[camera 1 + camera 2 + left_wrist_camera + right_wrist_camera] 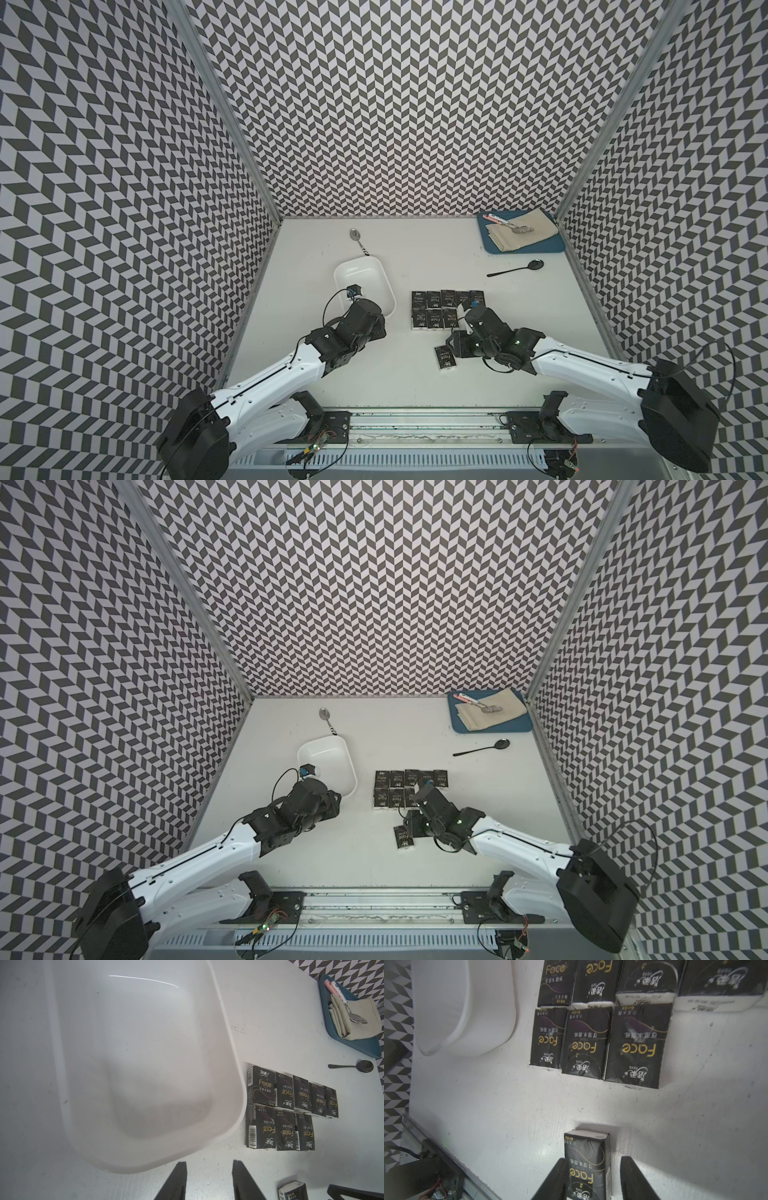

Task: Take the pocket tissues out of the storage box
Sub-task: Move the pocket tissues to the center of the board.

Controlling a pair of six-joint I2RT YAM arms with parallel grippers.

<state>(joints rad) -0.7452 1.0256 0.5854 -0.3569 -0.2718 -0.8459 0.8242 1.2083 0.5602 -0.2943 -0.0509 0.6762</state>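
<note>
Top views first: the right arm's wrist covers the near right corner of the pocket tissues (433, 319), so the grid is hard to count there. The left wrist view sorts it out. There are five in the far row and three in the near row, edges touching, flat on the bench (374, 374) just right of the storage box (361, 276). The left arm masks the box's near corner in both top views.

A lone packet (445, 357) lies on the bench nearer the robot, apart from the grid. In the right wrist view its near end is cut off by the frame, and so is the far row. The right end effector (593, 1158) straddles it with fingers parted and a clear gap on one side, so it has no grip.

Every packet's long axis runs from the robot toward the back wall, and the lone one is slightly skewed. The left end effector (209, 1162) is partly open, with only bare bench between its fingers, beside the box.
</note>
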